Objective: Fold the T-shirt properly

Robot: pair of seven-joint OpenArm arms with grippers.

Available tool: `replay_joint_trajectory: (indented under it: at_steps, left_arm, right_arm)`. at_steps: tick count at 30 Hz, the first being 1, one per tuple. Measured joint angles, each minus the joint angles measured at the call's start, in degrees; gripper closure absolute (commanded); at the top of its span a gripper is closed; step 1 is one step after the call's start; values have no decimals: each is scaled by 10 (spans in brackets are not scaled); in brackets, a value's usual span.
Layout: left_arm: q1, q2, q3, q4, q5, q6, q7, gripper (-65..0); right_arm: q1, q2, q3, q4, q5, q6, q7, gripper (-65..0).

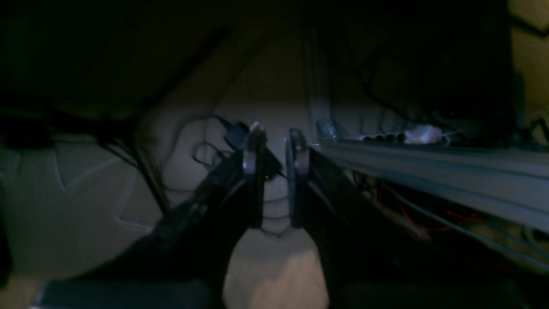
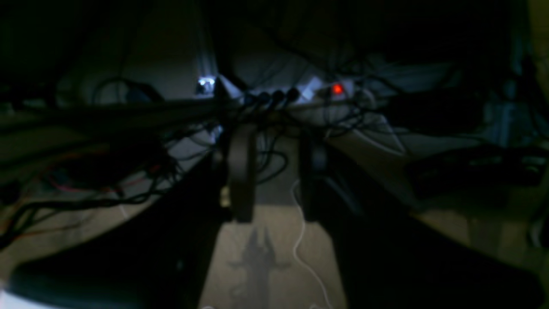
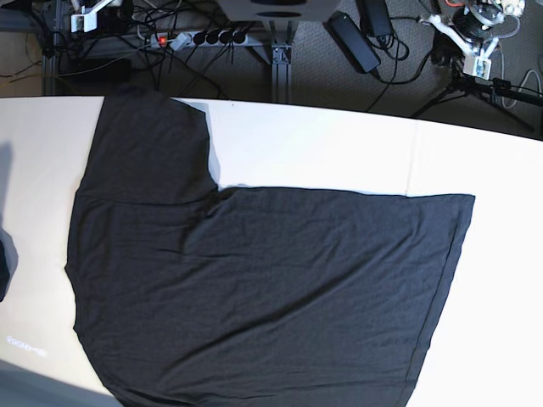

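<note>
You have both arms off the table: both show at the top edge of the base view, and each wrist camera looks down past the table's edge at the floor and a tangle of cables.

Your left gripper (image 1: 276,139) points mostly down, its two fingers (image 1: 254,171) parallel with a narrow gap between them. Pale floor shows through that gap and nothing sits in it, so the fingers stand a little apart and hold nothing. A metal rail (image 1: 429,171) runs off to the right just beside them.

Your right gripper (image 2: 276,141) sits in the same pose, fingers (image 2: 241,171) parted a bit wider and likewise bare (a thin white cord (image 2: 300,240) lies on the floor beyond them, not gripped). A power strip (image 2: 300,92) with a red light is below it.

The T-shirt (image 3: 263,288) lies flat on the white table (image 3: 305,144), plain black side up. One sleeve (image 3: 153,144) reaches toward the far left edge, and the body spreads right and down to the near edge.
</note>
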Motion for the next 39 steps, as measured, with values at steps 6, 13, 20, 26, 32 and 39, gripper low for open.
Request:
replay_joint_trajectory:
  at_steps: [6,13,20,26,32,39]
  left_arm:
    - [38,-11,-45,98,1,-2,7,-121]
    - [55,-12,-66,163,0,-2,36,-121]
    - [54,-12,-66,166,-11,-2,48,-121]
    - [55,-12,-66,166,-11,-2,71,-121]
    - [54,-12,-68,166,-42,-2,94,-190]
    - [54,-12,-93,166,-90,-2,101,-317]
  right_arm:
    - [-65,14,13,161,38,0,-42,-176]
    - [-77,16,92,296,80,0,-78,-177]
    - [-36,15,154,319,146,0,-122,-362]
    - [15,14,154,295,198,-2,-165,-361]
    - [49,14,154,266,205,-3,-172,-362]
    - [96,14,142,186,235,-2,-189,-362]
